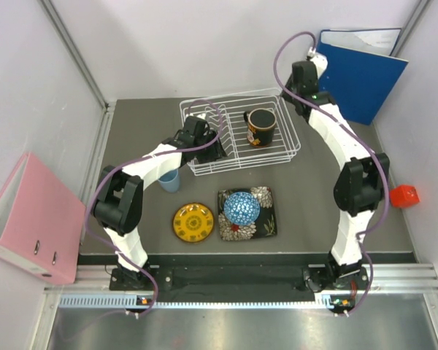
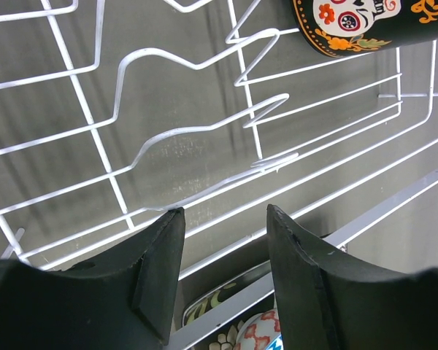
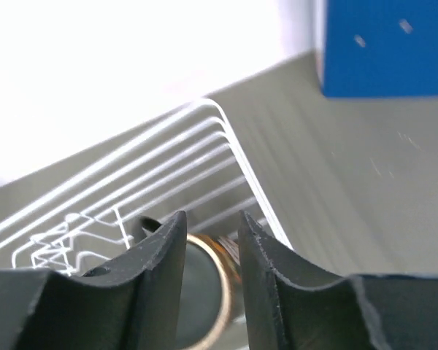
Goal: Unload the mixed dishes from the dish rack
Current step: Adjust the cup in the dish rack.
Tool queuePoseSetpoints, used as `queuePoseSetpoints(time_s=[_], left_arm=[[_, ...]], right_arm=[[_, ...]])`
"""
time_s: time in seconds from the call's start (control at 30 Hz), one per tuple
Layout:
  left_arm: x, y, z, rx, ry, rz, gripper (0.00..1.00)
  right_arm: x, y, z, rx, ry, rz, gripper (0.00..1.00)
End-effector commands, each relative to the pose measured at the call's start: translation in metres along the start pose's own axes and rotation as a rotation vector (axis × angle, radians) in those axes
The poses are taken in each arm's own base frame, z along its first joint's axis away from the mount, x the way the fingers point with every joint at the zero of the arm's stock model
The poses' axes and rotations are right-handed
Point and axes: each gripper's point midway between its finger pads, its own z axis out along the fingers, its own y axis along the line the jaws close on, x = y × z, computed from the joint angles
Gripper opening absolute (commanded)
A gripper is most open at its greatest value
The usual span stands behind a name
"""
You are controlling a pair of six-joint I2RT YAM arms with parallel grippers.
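While four dishes stand out on the bench, one is yet to come out of the rack.

Left to right: small light blue cup by the left arm's forearm; yellow patterned plate near the front; black square floral plate beside it, carrying the blue mosaic bowl.

Left gripper: jaws apart, nothing between them, poised over the near left rim of the dish rack.

Dark patterned mug: inside the rack, right half, mouth up and tilted; skull print on its wall.

Right gripper: at the rack's far right corner, jaws a little apart. The mug's gold rim shows just past the gap. No clamp on it visible; contact cannot be told.

Judgement on the mug: glazed ceramic, so rigid, slick, chippable and fairly weighty. Best hold is likely across the wall at the rim, one jaw inside and one outside, closing firmly. Lift straight, clear of the wires.
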Motion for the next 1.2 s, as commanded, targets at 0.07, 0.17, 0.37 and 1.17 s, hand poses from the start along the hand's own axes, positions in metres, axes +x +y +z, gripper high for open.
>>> queuePoseSetpoints(time_s=[0.07,0.17,0.37,1.17], left_arm=[[-0.018,-0.01,-0.004,0.019,-0.045,0.003,0.54],[-0.017,-0.009,-0.004,0.018,-0.042,0.005,0.54],[-0.015,-0.004,-0.001,0.004,-0.037,0.012,0.54],[-0.015,-0.004,0.006,0.013,-0.022,0.0,0.56]], right_arm=[[0.013,0.029,0.037,-0.016,0.059,-0.1,0.35],[0.025,0.031,0.055,-0.017,0.073,-0.107,0.35],[0.06,0.03,0.076,-0.03,0.139,-0.113,0.35],[0.149,0.1,0.038,-0.379,0.347,-0.287,0.35]])
